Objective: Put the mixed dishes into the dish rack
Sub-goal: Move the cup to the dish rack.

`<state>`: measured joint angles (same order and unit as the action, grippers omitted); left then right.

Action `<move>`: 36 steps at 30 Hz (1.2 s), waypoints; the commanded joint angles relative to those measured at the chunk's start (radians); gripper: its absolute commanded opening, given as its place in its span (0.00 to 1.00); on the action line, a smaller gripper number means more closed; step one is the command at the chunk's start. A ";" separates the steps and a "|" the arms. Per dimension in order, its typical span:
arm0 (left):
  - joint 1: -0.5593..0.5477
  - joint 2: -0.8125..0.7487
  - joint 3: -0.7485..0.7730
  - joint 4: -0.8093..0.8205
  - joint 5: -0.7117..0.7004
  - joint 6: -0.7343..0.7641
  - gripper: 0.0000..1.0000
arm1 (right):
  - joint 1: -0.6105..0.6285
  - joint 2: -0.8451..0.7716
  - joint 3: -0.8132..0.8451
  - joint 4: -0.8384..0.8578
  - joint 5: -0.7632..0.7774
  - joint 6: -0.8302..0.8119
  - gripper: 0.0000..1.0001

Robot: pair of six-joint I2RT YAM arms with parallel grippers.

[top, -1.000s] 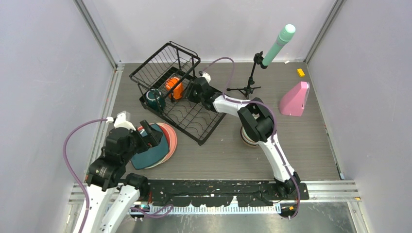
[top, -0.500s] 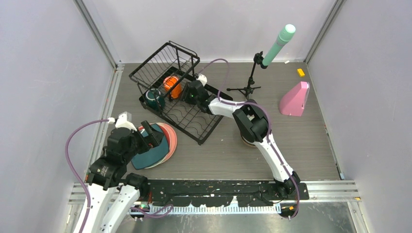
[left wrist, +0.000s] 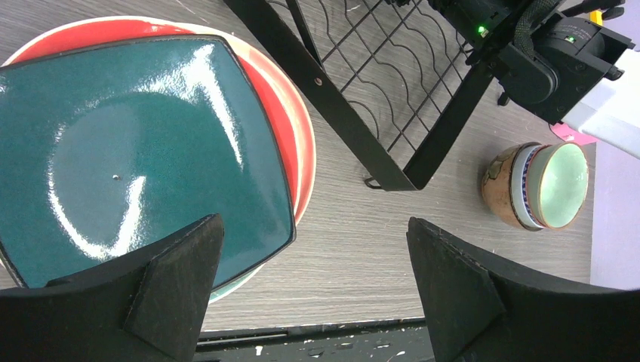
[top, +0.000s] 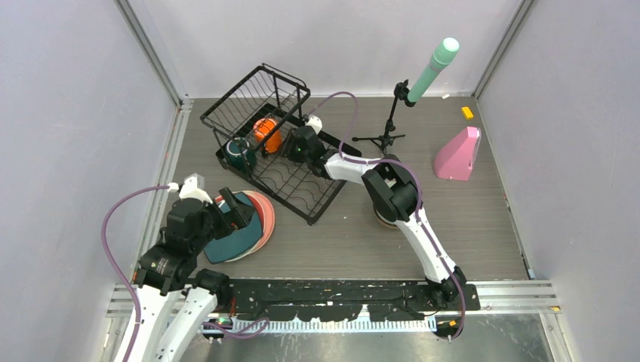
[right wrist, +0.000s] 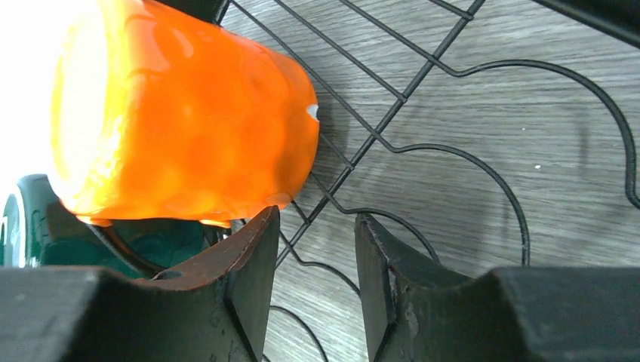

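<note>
The black wire dish rack (top: 294,181) lies at the back left. An orange mug (top: 266,133) and a dark green mug (top: 240,154) lie in it near the raised basket. My right gripper (top: 285,148) reaches into the rack. In the right wrist view the right gripper (right wrist: 317,249) is open with a narrow empty gap over the rack wires (right wrist: 400,102), its left finger just under the orange mug (right wrist: 189,113), and the green mug (right wrist: 38,226) is behind. My left gripper (left wrist: 313,294) is open wide above the stacked teal plate (left wrist: 136,151), red plate (left wrist: 285,128) and pink plate (top: 266,219).
A nested stack of bowls (left wrist: 540,185), tan outside and mint inside, sits on the table right of the rack and is mostly hidden under my right arm in the top view. A mint cylinder on a black tripod (top: 430,72), a pink wedge (top: 456,154) and a small yellow block (top: 467,113) stand at the back right.
My right arm reached very slightly further left into the rack and the orange mug shifted slightly toward the basket end. My left arm and the plates did not move.
</note>
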<state>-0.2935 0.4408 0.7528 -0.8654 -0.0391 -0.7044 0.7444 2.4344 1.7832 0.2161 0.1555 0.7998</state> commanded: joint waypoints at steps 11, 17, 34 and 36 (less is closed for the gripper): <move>0.001 0.002 -0.003 0.040 0.022 -0.009 0.94 | -0.002 -0.052 0.102 0.004 -0.095 -0.002 0.46; 0.001 0.002 -0.001 0.034 0.022 -0.007 0.94 | -0.003 0.032 0.225 -0.042 -0.104 -0.010 0.46; 0.001 0.004 -0.021 0.047 0.034 -0.010 0.94 | -0.011 -0.205 -0.090 0.047 -0.141 -0.009 0.46; 0.001 0.007 -0.023 0.050 0.034 -0.007 0.94 | -0.010 -0.261 -0.154 0.023 -0.179 -0.019 0.47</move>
<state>-0.2935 0.4412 0.7322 -0.8646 -0.0208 -0.7074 0.7322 2.3428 1.7100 0.2089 0.0181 0.8043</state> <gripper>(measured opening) 0.944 0.462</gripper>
